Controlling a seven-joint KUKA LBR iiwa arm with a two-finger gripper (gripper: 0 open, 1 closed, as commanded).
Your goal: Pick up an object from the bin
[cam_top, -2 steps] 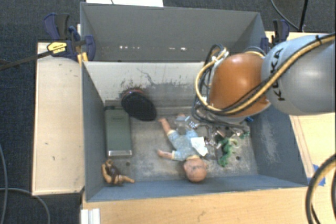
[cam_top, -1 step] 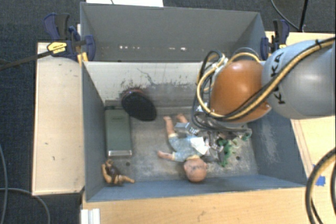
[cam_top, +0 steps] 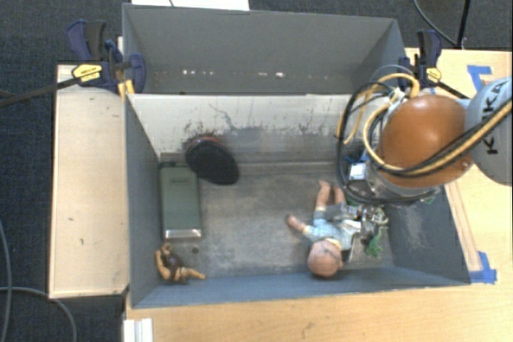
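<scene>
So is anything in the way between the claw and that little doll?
Nothing visible. The gripper is right above the doll at the bin's lower right; the dark round thing, grey box and brown figure lie off to the left.

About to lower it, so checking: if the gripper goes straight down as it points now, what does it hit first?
Most likely the doll lying at the lower right of the bin: the gripper hangs over its right edge. Depth is unclear, so it may be touching it now.
</scene>
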